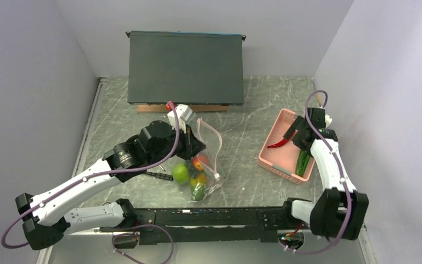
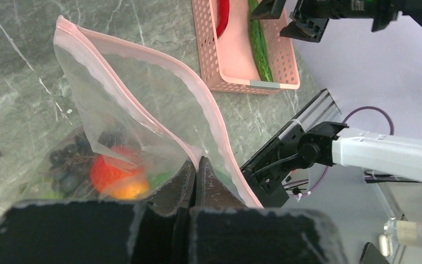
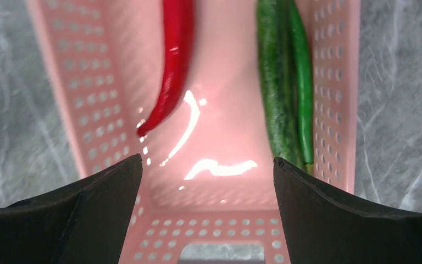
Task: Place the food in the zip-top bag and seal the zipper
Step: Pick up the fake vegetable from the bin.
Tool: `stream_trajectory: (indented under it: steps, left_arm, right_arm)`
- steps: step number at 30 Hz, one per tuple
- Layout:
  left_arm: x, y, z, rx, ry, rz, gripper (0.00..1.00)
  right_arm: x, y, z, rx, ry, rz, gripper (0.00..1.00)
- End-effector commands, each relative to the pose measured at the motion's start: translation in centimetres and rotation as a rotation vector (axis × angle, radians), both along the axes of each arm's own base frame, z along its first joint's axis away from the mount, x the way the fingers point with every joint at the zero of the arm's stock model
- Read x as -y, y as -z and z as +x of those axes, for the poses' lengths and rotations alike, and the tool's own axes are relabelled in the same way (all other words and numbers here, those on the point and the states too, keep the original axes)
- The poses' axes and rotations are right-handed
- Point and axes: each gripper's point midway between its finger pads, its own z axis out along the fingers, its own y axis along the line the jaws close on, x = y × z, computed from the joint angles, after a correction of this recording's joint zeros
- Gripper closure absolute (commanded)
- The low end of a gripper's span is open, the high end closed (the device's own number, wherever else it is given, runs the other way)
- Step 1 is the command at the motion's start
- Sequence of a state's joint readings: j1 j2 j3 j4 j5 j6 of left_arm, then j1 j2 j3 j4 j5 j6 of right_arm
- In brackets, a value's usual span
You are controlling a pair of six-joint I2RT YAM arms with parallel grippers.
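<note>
The clear zip-top bag [image 1: 210, 160] lies mid-table with its mouth open. Its pink zipper strip [image 2: 211, 118] runs in two separated lips. My left gripper [image 1: 190, 144] is shut on one lip of the bag's mouth, its tips [image 2: 196, 165] pinched on the plastic. Inside the bag I see a red-orange fruit [image 2: 112, 175], dark grapes [image 2: 68, 159] and green pieces. A lime-green fruit [image 1: 181, 172] sits at the bag's left side. My right gripper [image 1: 298, 137] is open and empty [image 3: 207, 170] over the pink basket [image 1: 271, 160], between a red chili [image 3: 170, 66] and a dark green cucumber [image 3: 276, 82].
A thin green chili [image 3: 304, 82] lies beside the cucumber in the basket [image 3: 55, 82]. A dark flat box [image 1: 185, 67] on a wooden block stands at the back. A black-handled tool [image 1: 156, 176] lies left of the bag. Walls close in left and right.
</note>
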State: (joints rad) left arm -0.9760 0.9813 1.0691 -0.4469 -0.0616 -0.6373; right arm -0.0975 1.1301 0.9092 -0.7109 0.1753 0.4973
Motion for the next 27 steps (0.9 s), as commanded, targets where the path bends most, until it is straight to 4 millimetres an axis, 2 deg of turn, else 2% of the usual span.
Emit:
stream_trajectory:
  steps: [1,4,7,12,15,18,22,24,27]
  left_arm:
    - [1.2,-2.9,0.3,0.092,0.062,-0.023,1.00]
    - [1.5,-2.9,0.4,0.117,0.086,0.005,1.00]
    - [1.4,-3.1,0.6,0.146,0.091,0.017,1.00]
    - [1.5,-3.6,0.7,0.178,0.115,0.042,1.00]
    - [1.6,-3.6,0.8,0.188,0.117,0.049,1.00]
    - [1.5,-3.6,0.8,0.188,0.119,0.053,1.00]
    - [1.3,-3.6,0.7,0.184,0.116,0.053,1.00]
    - [1.3,-3.5,0.7,0.176,0.115,0.053,1.00]
    - [1.5,-3.5,0.3,0.149,0.133,0.042,1.00]
  right_arm:
    - [2.0,1.4,3.1,0.063,0.086,0.038,0.13]
    - [2.9,2.2,5.3,0.051,0.088,0.011,0.19]
    - [2.8,3.0,7.7,0.027,0.059,0.031,0.27]
    - [1.6,4.5,10.9,0.028,0.061,0.134,0.26]
    - [1.5,6.4,11.6,0.005,0.098,0.163,0.27]
    - [1.5,8.1,11.3,-0.031,0.139,0.151,0.31]
    - [1.8,9.0,11.1,-0.039,0.162,0.114,0.38]
    - [1.8,9.3,11.2,-0.038,0.159,0.108,0.43]
    - [2.2,9.8,11.1,-0.038,0.167,0.088,0.58]
